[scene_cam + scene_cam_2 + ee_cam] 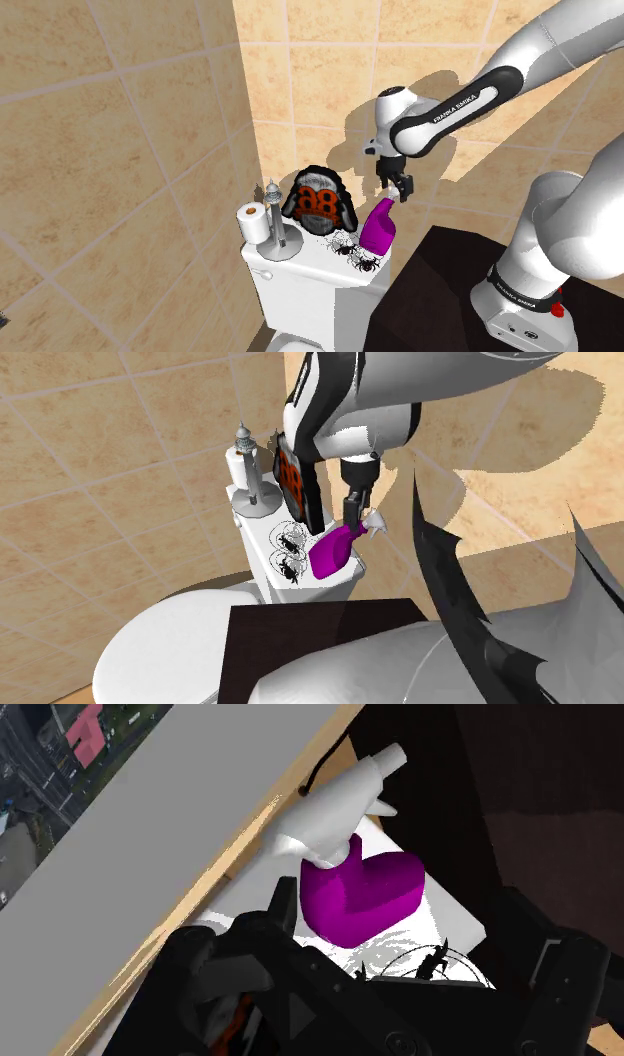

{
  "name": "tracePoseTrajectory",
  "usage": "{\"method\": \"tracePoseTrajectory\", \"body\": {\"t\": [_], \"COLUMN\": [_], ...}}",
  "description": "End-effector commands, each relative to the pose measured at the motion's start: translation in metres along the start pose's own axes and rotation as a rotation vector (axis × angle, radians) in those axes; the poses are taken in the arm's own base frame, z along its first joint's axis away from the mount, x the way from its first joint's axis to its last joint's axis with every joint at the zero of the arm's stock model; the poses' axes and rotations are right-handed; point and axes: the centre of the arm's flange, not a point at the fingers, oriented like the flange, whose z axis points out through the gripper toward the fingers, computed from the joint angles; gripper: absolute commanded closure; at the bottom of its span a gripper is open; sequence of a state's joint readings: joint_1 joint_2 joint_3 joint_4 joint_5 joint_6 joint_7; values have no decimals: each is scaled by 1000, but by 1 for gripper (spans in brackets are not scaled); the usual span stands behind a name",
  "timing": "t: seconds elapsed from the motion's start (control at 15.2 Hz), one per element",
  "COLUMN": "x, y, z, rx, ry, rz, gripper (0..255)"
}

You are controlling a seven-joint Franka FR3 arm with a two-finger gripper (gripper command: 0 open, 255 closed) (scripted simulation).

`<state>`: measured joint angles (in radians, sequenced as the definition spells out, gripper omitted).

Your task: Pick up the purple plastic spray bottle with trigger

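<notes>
I judge this to be the approach, just short of the grasp: nothing is lifted yet. I take the toilet tank lid [292, 262] as my mark and read the shoulder view from left to right. A paper-roll holder [266, 222] stands at the lid's left end. An orange-and-black object marked with digits [318, 205] sits at the lid's middle, against the wall. Small black spider figures [356, 258] lie near the lid's front edge. The purple spray bottle [378, 232] stands at the lid's right end, the end nearest my stand.

My end effector [394, 187] hangs above that end of the lid, right over the bottle's white trigger head [335, 814]. In the wrist view my fingers [282, 907] are spread, and the purple body lies ahead of them, closer to one finger than the other. Neither clearly touches it, so I don't count it as held.

As I see it, the next move calls for a short descent so the fingers straddle the neck or body, then a small shift to centre the bottle in the gap, then a firm close before lifting off the lid. The head is narrow and curved, so a pinch there could slip
</notes>
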<state>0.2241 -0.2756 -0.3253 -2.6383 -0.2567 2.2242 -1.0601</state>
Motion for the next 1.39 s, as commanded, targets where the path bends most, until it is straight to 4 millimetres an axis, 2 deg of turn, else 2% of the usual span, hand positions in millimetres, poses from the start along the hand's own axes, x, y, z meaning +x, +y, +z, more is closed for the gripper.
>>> {"method": "tracePoseTrajectory", "body": {"t": [0.0,0.53,0.66,0.73,1.25,1.32], "x": [0,7,7,6,-5,7], "y": [17,22,22,25,33,22], "z": [26,69,69,67,52,69], "rx": [-42,-46,-46,-46,-44,-46], "ry": [-18,-22,-22,-22,-22,-22], "rz": [-115,-136,-136,-135,-134,-136], "gripper": [0,0,0,255,255,255]}}
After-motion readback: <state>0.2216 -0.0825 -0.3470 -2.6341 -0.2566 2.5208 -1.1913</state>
